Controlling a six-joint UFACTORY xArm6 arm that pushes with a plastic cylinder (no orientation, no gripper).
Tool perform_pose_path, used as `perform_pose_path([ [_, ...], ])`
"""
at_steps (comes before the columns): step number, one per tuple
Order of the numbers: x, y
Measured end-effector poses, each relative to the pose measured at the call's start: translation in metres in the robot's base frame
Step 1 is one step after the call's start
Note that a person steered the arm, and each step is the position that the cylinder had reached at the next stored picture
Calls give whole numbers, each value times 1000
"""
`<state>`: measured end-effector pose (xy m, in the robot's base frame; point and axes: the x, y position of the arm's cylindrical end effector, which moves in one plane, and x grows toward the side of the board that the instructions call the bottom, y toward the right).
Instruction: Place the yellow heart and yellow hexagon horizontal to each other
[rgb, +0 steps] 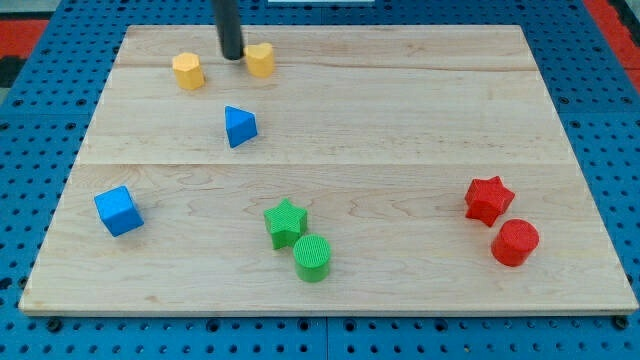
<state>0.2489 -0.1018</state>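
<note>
Two yellow blocks sit near the view's top left on the wooden board. The left one looks like a hexagon. The right one looks like a heart; its shape is hard to make out. They lie nearly side by side, the right one slightly higher. My tip is between them, close to the left edge of the right yellow block and apart from the left one.
A blue triangle lies below the yellow pair. A blue cube is at the left. A green star and green cylinder sit at bottom centre. A red star and red cylinder are at the right.
</note>
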Motion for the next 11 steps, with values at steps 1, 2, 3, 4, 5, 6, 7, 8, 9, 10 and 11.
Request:
perform_pose_path([
  [1, 26, 55],
  [2, 53, 45],
  [3, 81, -25],
  [4, 77, -108],
  [5, 37, -118],
  [6, 20, -86],
  [7, 20, 35],
  [8, 41, 79],
  [9, 46, 95],
  [10, 43, 124],
  [11, 30, 129],
])
